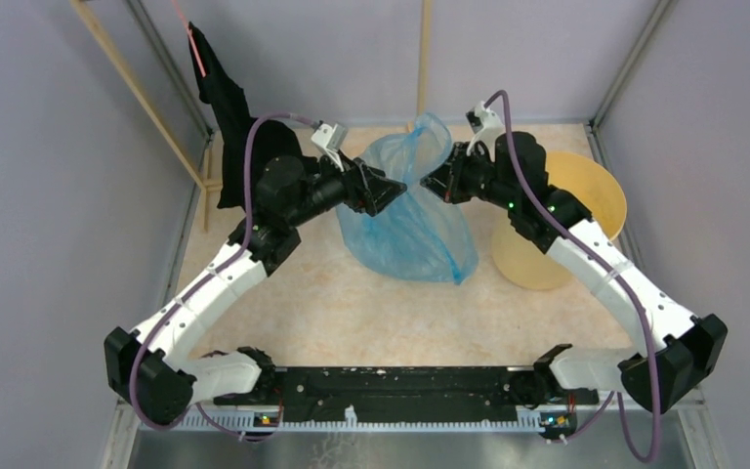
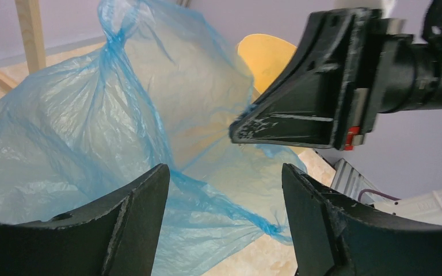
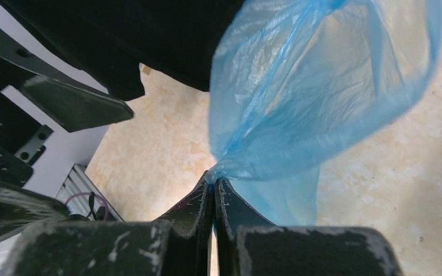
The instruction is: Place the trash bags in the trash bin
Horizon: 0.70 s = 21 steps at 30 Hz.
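Right end effector (image 3: 213, 183): clamped on trash bag (image 1: 405, 225) film, bag held up near trash bin (image 1: 596, 195). Left end effector (image 2: 224, 172): apart, empty. Risk: glossy film slips the small pinch, falling short.

There is one bag (image 1: 410, 230), one bin (image 1: 601, 191), one black cloth (image 1: 229, 107) and two arms (image 1: 220, 283), each with one gripper, the left gripper (image 1: 391, 191) and the right gripper (image 1: 430, 183).

Overhead; wrist close-ups sharing trash bag (image 1: 410, 230)

Light-blue translucent trash bag (image 1: 410, 220); yellow bin (image 1: 557, 230); cloth (image 1: 229, 107) seemingly black.
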Available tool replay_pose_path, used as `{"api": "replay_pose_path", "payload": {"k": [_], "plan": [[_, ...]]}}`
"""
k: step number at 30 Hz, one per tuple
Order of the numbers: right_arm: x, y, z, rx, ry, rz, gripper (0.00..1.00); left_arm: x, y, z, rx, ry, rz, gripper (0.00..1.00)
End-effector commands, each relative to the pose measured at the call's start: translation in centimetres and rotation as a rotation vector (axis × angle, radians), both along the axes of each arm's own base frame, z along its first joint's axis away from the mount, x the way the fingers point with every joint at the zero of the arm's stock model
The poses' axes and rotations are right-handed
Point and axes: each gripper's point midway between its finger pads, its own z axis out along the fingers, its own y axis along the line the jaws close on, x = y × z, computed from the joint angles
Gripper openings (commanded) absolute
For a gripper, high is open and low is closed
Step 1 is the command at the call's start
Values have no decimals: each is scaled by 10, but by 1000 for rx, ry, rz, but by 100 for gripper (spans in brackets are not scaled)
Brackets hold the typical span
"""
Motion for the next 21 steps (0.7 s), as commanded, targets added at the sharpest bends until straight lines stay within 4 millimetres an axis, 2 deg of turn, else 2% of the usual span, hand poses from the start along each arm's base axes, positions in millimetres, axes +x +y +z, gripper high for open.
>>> {"api": "replay_pose_path", "payload": {"k": [1, 4, 6, 9, 14, 18, 21], "plan": [[-13, 1, 53, 110, -104, 11, 0, 10, 0, 10, 10, -14, 50, 78], [-14, 1, 52, 103, -106, 1, 0, 25, 7, 2, 46, 26, 131, 76], [-15, 0, 51, 107, -107, -4, 0, 34, 15, -13, 91, 87, 214, 74], [-15, 2, 56, 121, -110, 1, 0, 42, 12, -32, 159, 108, 290, 77], [-17, 5, 59, 120, -115, 10, 0, 35, -11, -51, 204, 152, 243, 79], [-19, 8, 52, 118, -100, 19, 0, 41, -4, -58, 253, 123, 348, 90], [-23, 13, 48, 117, -91, 30, 0, 46, 0, -67, 285, 120, 399, 87]]}}
